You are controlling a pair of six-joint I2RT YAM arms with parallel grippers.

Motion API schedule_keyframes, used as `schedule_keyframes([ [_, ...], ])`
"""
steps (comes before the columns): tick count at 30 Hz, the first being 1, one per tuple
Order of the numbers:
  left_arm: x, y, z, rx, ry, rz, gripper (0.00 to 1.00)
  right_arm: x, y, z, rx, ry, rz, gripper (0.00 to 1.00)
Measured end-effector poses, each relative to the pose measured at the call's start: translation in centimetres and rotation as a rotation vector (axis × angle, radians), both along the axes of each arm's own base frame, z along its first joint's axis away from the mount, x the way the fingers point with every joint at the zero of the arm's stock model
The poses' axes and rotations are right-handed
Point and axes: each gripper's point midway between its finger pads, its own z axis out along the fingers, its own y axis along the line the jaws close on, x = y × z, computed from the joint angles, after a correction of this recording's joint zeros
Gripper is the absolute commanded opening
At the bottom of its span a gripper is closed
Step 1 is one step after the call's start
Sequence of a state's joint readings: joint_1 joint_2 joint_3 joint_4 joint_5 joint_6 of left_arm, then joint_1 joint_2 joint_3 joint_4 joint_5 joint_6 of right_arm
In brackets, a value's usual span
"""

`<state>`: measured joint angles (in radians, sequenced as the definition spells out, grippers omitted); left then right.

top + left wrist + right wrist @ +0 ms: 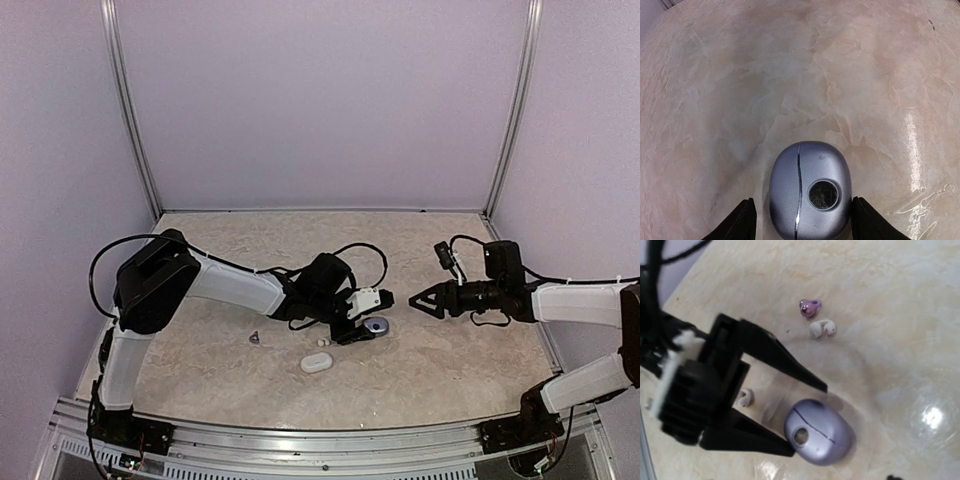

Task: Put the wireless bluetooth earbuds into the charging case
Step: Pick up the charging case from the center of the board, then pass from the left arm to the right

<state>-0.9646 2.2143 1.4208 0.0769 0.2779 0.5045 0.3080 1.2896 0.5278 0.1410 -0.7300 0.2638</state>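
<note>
A closed lavender charging case (376,325) lies on the table. My left gripper (362,327) is open, with one finger on each side of the case. In the left wrist view the case (810,190) nearly touches the right finger (865,220), with a gap at the left finger (740,222). The right wrist view shows the case (819,431), a shiny purple-grey earbud (809,307), a cream earbud (822,328) next to it, and another cream earbud (745,398) between the left gripper's fingers. My right gripper (413,299) hovers just right of the case, tips apart and empty.
A white pebble-shaped case (316,362) lies closed in front of the left gripper. A cream earbud (322,342) lies just behind it, and a small dark earbud (256,339) lies further left. The table is a beige marbled sheet (300,250) enclosed by lilac walls.
</note>
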Motion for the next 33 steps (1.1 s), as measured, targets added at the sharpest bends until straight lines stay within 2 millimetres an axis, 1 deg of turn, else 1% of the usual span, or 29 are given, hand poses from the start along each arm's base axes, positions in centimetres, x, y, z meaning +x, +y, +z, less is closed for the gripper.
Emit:
schedule_keyframes([
  [2,0.0,-0.3,-0.4,0.012,0.001,-0.003,0.59,0.1,-0.2,0.3,0.013,0.002,-0.007,0.86],
  [4,0.0,-0.3,-0.8,0.024,0.004,-0.005,0.55,0.2,-0.2,0.5,0.024,0.007,-0.019,0.98],
  [5,0.0,-0.2,-1.0,0.03,0.006,-0.007,0.54,0.2,-0.3,0.7,0.031,0.012,-0.029,0.99],
  [9,0.1,-0.3,-0.9,0.034,0.0,-0.014,0.44,0.3,-0.8,1.6,0.051,-0.002,-0.078,0.99],
  [11,0.0,-0.3,-0.9,0.036,-0.003,-0.017,0.39,0.2,-1.1,2.6,0.063,-0.027,-0.101,0.99],
  [16,0.0,-0.2,-0.9,0.023,-0.039,-0.012,0.36,-0.1,-1.4,5.0,0.11,-0.111,-0.122,1.0],
  [20,-0.8,1.4,-0.4,0.014,-0.088,0.013,0.34,-1.1,-1.4,5.6,0.141,-0.145,-0.103,0.99],
  [21,-1.1,1.8,0.0,0.01,-0.104,0.018,0.34,-1.4,-1.3,5.7,0.148,-0.145,-0.09,0.99],
  [23,-1.4,2.4,1.7,-0.007,-0.155,0.03,0.32,-1.8,-0.9,5.9,0.161,-0.143,-0.058,0.99],
  [24,-1.5,2.5,2.8,-0.024,-0.188,0.037,0.32,-2.0,-0.8,6.0,0.168,-0.141,-0.043,0.99],
  [26,-1.8,2.4,5.8,-0.074,-0.269,0.05,0.31,-2.6,-0.3,6.3,0.181,-0.138,-0.006,1.0],
  [29,-2.5,2.1,10.0,-0.15,-0.386,0.068,0.29,-3.4,0.2,7.3,0.199,-0.165,0.028,0.97],
  [31,-3.0,2.2,12.0,-0.185,-0.448,0.08,0.28,-3.9,0.3,8.3,0.212,-0.189,0.047,0.93],
  [33,-3.8,2.5,13.5,-0.209,-0.509,0.093,0.28,-4.1,0.7,9.3,0.222,-0.203,0.067,0.91],
])
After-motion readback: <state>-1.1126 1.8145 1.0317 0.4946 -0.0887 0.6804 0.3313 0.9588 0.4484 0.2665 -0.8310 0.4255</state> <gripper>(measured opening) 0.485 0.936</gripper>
